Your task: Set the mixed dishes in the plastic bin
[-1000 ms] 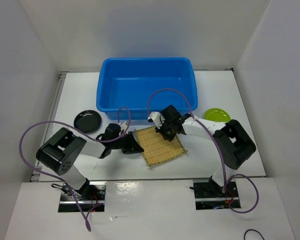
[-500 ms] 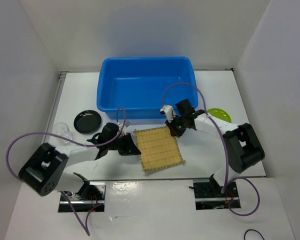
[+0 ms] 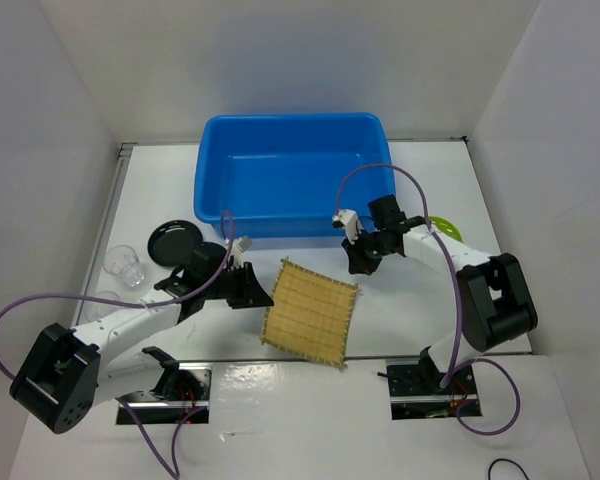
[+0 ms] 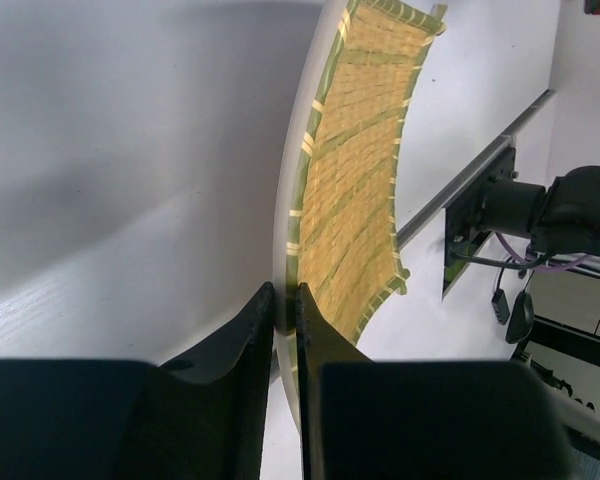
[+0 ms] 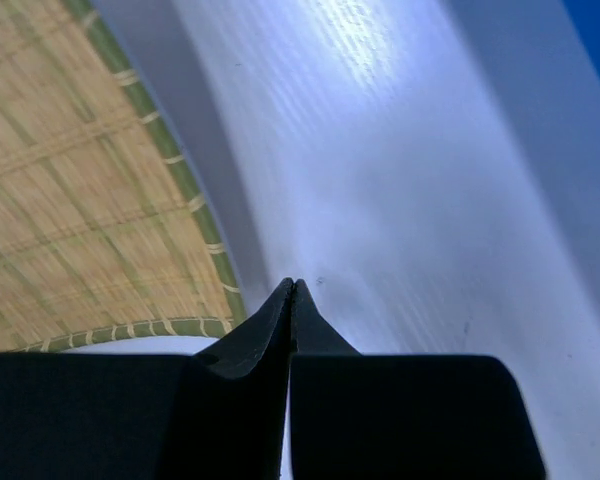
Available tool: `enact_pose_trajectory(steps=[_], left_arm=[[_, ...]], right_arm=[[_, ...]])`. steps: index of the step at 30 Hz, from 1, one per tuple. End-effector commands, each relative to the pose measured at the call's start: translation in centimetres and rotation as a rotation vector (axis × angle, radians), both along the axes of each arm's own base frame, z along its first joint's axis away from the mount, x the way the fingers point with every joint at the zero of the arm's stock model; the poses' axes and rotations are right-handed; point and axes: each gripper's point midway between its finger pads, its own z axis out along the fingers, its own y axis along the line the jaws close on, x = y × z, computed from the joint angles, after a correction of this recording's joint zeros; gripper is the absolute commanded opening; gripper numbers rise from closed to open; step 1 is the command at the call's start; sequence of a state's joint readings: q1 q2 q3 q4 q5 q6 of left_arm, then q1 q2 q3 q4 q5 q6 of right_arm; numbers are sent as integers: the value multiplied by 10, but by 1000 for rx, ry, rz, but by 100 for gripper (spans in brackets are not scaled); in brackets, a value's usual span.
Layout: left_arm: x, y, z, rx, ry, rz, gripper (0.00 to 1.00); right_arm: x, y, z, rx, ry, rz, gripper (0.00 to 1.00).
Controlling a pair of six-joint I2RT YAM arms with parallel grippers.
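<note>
White table [image 3: 420,300], left gripper [image 4: 286,298] pinching bamboo mat [image 3: 310,313], blue bin [image 3: 211,175] beyond

Tan mat [image 3: 310,314] near blue bin [image 3: 292,180]

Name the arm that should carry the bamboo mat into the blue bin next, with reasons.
Left. The left gripper pinches the mat by its edge, so it likely only needs to swing it over to the bin. The right gripper is shut on nothing, apart from the mat.
</note>
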State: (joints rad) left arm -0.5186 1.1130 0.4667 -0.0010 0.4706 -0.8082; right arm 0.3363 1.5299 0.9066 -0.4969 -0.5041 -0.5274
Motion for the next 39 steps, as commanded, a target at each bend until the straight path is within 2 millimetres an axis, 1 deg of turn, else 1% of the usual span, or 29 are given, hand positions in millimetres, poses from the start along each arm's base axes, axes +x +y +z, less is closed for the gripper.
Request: enact_pose_trajectory(steps=[1,3,4,6,7,8,9,10,11,13,15,16,18,21,22,23,24,25,26,27,28,29,30,31,33,34,35,37,39], left_arm=[[3,-1,-6,5,-14,-11,0],[3,1,-15,21,2,-4,0],[2,1,-23,36,29,-4,0],[6,1,-30,46,35,3,0],[6,1,-39,58,57,2,0],[6,0,-43,65,67,2,0],[4,2,-54,84,102,2,0],[6,1,-55,81,97,2,0],[5,1,-60,90,111,2,0],[9,-1,-64,92,115,1,0],[9,-1,-70,101,131,1,0],[10,-2,-69,96,122,1,0],[12,0,-74,100,132,10,0],[13,-3,-72,82,128,-3,1],[13,-3,-72,82,128,-3,3],[11,-7,-71,61,133,-24,12],[13,-10,-70,42,122,-36,15],[12,-14,-69,23,120,-52,20],[4,-17,-73,-5,159,-82,29],[7,-24,-69,-46,143,-97,38],[3,-25,-79,-52,185,-109,51],[3,-31,-78,-90,173,-142,56],[1,-33,-81,-107,193,-150,58],[-2,-36,-90,-128,225,-164,63],[-5,-39,-99,-151,262,-170,65],[-6,-40,-108,-162,275,-176,65],[-12,-40,-110,-178,305,-183,65],[-15,-39,-118,-186,314,-185,64],[-17,-40,-117,-199,314,-200,60]], right_arm=[[-10,12,2,24,13,77,0],[-13,11,-2,13,25,91,0],[-12,16,2,27,14,113,0],[-18,20,1,20,15,149,0],[-26,29,-3,6,21,187,0],[-31,33,-10,-14,43,197,0],[-33,31,-19,-67,43,203,0],[-38,39,-25,-99,50,231,0],[-46,35,-44,-151,103,241,0],[-47,31,-59,-238,132,241,0],[-53,28,-73,-279,193,244,0],[-52,32,-71,-274,187,243,0],[-52,31,-73,-282,186,232,0],[-53,32,-74,-291,189,221,0],[-51,33,-74,-291,189,221,0],[-53,35,-74,-292,187,230,0],[-57,37,-77,-298,200,234,0],[-54,36,-79,-308,199,231,0],[-57,39,-79,-310,197,245,0],[-61,40,-84,-319,210,257,0],[-59,42,-86,-321,213,257,0],[-62,44,-86,-322,211,269,0],[-63,43,-88,-327,219,270,0],[-63,43,-88,-327,219,270,0],[-63,43,-88,-327,219,270,0],[-63,43,-88,-327,219,270,0],[-63,43,-88,-327,219,270,0],[-63,43,-88,-327,219,270,0],[-63,43,-88,-327,219,270,0]])
